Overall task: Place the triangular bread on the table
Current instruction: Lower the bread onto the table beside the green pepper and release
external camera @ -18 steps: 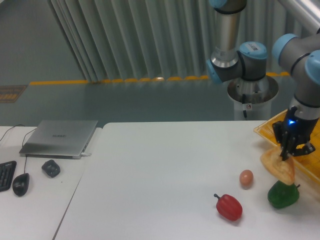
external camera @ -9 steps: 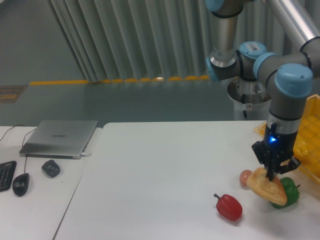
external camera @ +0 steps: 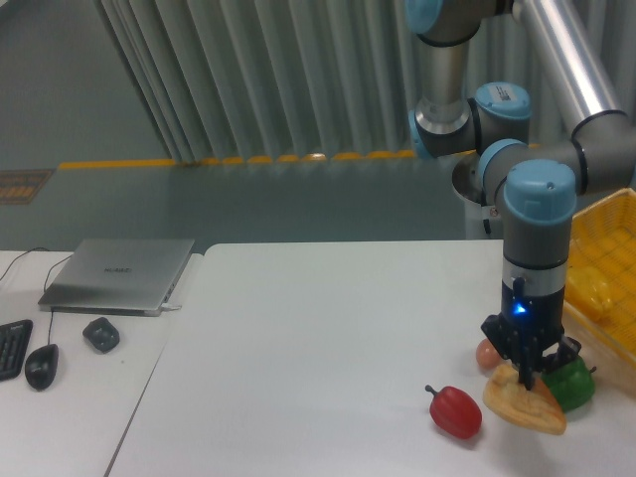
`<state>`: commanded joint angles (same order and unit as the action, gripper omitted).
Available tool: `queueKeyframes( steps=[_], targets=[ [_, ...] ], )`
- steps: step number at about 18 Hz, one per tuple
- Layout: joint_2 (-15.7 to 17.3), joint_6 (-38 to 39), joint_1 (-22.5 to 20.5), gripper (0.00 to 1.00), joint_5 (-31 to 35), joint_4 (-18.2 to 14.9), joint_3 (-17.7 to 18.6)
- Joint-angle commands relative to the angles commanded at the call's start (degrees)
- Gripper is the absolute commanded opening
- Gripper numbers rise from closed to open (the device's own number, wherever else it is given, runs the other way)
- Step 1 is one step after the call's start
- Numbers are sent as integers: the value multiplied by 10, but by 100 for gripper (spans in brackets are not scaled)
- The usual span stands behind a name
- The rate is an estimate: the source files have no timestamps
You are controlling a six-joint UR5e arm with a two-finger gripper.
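The arm is at the lowering step: the end effector [external camera: 527, 373] is clenched on the top edge of the triangular bread [external camera: 524, 401], and the wedge hangs tilted from it low over the right part of the bench [external camera: 328, 338]. Whether its bottom corner already touches the white surface I cannot tell from here. It sits in a tight spot, with the red pepper [external camera: 455, 411] near on one side, the green pepper [external camera: 569, 384] just behind on the other, and the small tan egg [external camera: 487, 354] partly hidden just behind the end effector. To my eye the next move calls for a short drop until the bread lies on the surface, then letting go and lifting straight up, taking care not to nudge the peppers or roll the egg. The forearm stands nearly vertical with the wrist pointing straight down, a blue light glowing on it, while the upper links reach back toward the base behind the bench. A yellow crate [external camera: 606, 268] stands at the far right edge.
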<state>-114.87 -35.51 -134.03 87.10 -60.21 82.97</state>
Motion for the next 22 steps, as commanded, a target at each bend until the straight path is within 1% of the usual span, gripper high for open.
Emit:
queueKeyframes(
  steps=[1, 2, 3, 4, 5, 6, 7, 8, 10, 11, 13, 16, 19, 20, 22],
  targets=[
    [0, 0, 1, 8, 0, 0, 0],
    [-1, -3, 1, 24, -1, 0, 3],
    [-3, -5, 2, 38, -1, 1, 4],
    [-4, -4, 1, 40, 0, 0, 4],
    [-5, -4, 2, 53, 2, 0, 6],
    [-5, -5, 3, 62, 7, 1, 9],
    [-4, -1, 3, 63, 13, 0, 10],
    [-4, -1, 4, 67, 19, 0, 12],
    [-2, -1, 4, 70, 23, 0, 22],
    [-1, -3, 3, 78, 23, 0, 24],
    [-1, -3, 3, 100, 32, -1, 26],
    [-4, -2, 4, 100, 82, -1, 36],
    [0, -12, 4, 100, 110, -4, 44],
    [3, -25, 4, 100, 113, -6, 44],
    [15, -86, 3, 100, 113, -8, 46]
  ],
)
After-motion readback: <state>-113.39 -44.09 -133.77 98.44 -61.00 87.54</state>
